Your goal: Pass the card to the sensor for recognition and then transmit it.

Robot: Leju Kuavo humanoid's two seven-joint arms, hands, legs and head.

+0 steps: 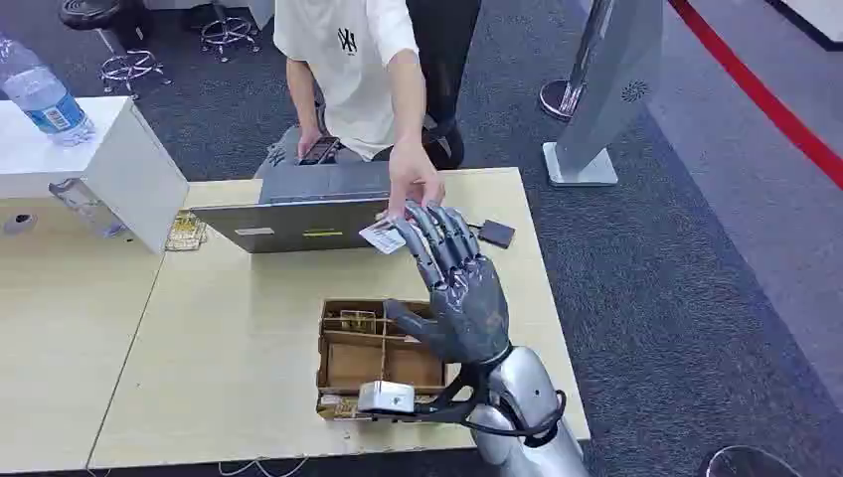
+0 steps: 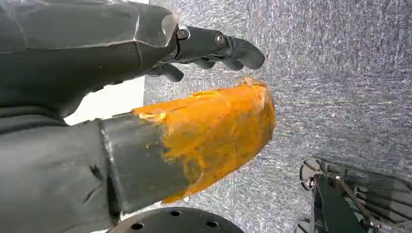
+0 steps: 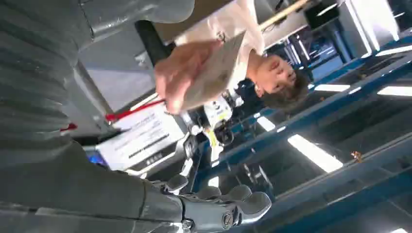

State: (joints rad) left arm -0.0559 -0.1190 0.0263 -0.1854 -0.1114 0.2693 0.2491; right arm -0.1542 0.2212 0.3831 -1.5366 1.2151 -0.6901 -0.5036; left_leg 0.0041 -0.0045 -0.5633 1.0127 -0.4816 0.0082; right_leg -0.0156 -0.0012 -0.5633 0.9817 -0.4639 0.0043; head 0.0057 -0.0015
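A person's hand (image 1: 413, 184) holds a white card (image 1: 382, 237) over the table's far side, just in front of a grey laptop (image 1: 298, 214). My right hand (image 1: 457, 288) is raised with its fingers stretched out, their tips right beside the card. In the right wrist view the card (image 3: 214, 73) sits in the person's hand (image 3: 180, 73), apart from my fingers (image 3: 218, 208). A small black square device (image 1: 495, 234) lies on the table next to my fingertips. My left hand (image 2: 145, 97) hangs over grey carpet, fingers loosely extended, thumb wrapped in orange tape, holding nothing.
A cardboard tray (image 1: 338, 348) stands under my right wrist. A white box (image 1: 129, 169) and a water bottle (image 1: 45, 99) are at the left. The wooden table (image 1: 239, 328) ends at the right by grey carpet.
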